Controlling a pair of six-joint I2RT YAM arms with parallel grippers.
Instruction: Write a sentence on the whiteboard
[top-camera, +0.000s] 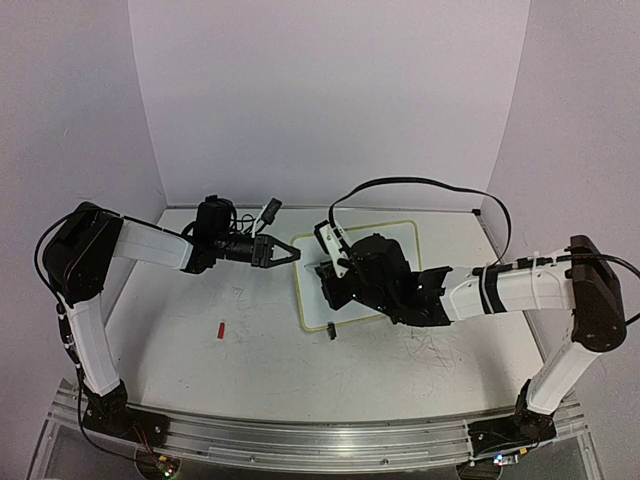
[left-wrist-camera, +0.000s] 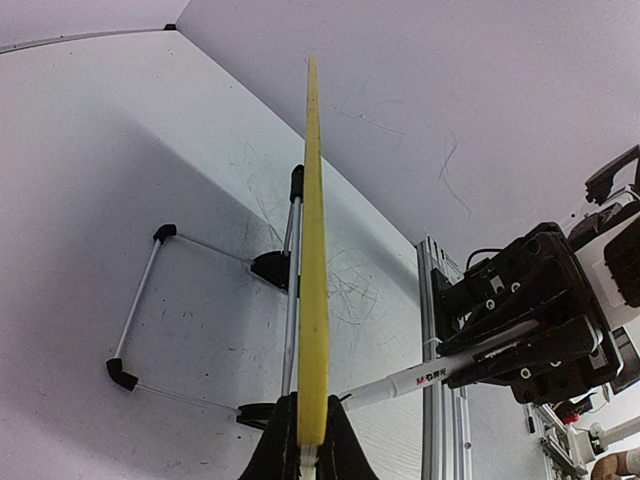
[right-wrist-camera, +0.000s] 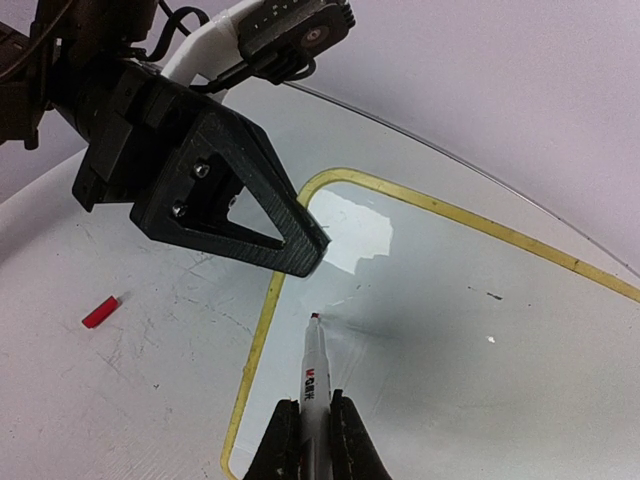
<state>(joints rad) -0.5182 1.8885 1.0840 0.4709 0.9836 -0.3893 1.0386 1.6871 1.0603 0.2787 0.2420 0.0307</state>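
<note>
The whiteboard (top-camera: 400, 240), white with a pale yellow rim, lies on the table at centre. My left gripper (top-camera: 289, 252) is shut on its left rim. In the left wrist view the rim (left-wrist-camera: 313, 250) runs edge-on between the closed jaws (left-wrist-camera: 312, 408). My right gripper (top-camera: 333, 275) is over the board's left part, shut on a white marker (right-wrist-camera: 315, 375). The marker's red tip touches the board (right-wrist-camera: 450, 330) near its top-left corner. The marker also shows in the left wrist view (left-wrist-camera: 430, 378). No red sentence shows on the visible board.
A red marker cap (top-camera: 221, 330) lies on the scribbled tabletop left of the board, and shows in the right wrist view (right-wrist-camera: 100, 311). The board's wire stand legs (left-wrist-camera: 140, 300) show beneath it. The left finger (right-wrist-camera: 230, 200) hangs close above the marker tip.
</note>
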